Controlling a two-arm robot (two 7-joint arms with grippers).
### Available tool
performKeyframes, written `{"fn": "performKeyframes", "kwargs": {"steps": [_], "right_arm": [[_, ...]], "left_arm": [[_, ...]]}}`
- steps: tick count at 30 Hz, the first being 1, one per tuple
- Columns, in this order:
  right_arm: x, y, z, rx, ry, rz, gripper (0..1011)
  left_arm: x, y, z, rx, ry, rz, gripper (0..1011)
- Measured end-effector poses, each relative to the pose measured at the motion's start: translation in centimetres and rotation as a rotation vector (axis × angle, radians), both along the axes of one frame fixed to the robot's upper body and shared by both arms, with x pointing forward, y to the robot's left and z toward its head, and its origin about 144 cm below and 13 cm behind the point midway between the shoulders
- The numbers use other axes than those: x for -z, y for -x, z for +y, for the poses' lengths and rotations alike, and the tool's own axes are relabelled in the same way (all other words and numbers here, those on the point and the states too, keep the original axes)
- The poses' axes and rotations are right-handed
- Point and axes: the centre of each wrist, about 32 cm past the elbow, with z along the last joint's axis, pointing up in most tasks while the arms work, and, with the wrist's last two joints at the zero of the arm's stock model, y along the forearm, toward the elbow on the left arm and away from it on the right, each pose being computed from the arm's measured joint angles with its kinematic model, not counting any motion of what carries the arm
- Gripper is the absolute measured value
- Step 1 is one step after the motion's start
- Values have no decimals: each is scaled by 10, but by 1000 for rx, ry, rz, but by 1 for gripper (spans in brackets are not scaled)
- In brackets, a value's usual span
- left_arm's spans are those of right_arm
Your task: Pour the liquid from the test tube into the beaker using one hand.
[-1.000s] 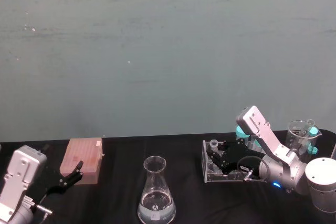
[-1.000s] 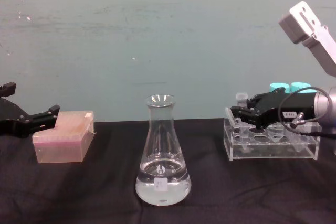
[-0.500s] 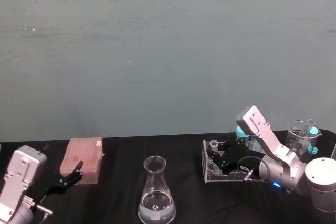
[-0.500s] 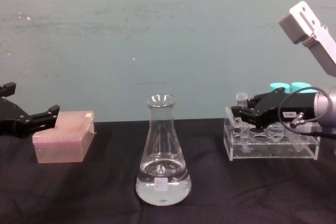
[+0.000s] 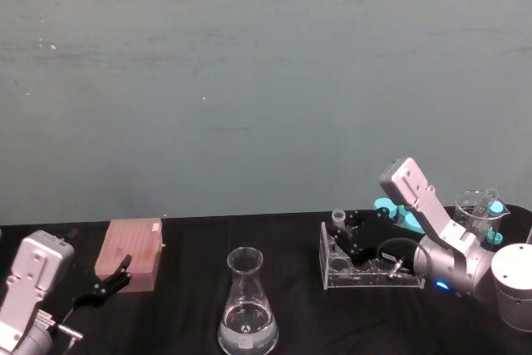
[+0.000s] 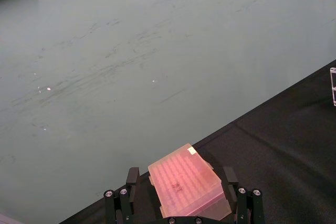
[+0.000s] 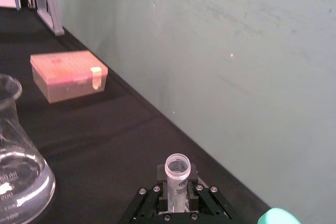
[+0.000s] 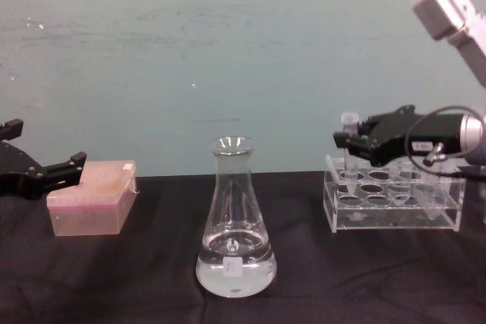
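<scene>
The right end effector (image 8: 348,140) is pinching the tube (image 8: 348,121) just under its flared rim, holding it upright over the left end of the clear rack (image 8: 395,202). The tube's lower end sits about level with the rack's top, and whether it is free of its well I cannot tell. The wrist view looks down on the open mouth with a finger pressed against each side. This tube is likely very light, thin-walled plastic, stiff enough for a modest squeeze but smooth, so it could slip or twist between the pads if the grip is loose. The hold high on the shaft, below the flare, looks sound: the rim acts as a stop, and the mouth stays clear for pouring. How much liquid it carries cannot be made out, and with no cap it needs to stay upright on the way across. The beaker (image 8: 235,225) stands well apart towards the middle of the table (image 8: 137,278), with clear liquid already in its wide base. It is glass with a narrow neck, so the tube's lip should probably come close over the opening without knocking it. The left end effector (image 5: 112,278) rests spread and idle just beside the pink box (image 8: 91,196).
</scene>
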Motion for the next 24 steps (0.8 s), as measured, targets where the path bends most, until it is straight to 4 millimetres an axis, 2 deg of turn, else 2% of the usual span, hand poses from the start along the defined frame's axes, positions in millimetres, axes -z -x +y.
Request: {"fn": "performKeyframes", "kwargs": {"steps": [13,24], "right_arm": [[-26,8,-4,-4,-46,-85,199],[-33,16,6,52,13,-154,199]], "left_arm": [[0,0,0,0,0,0,1000],[0,0,0,0,0,0,1000]]}}
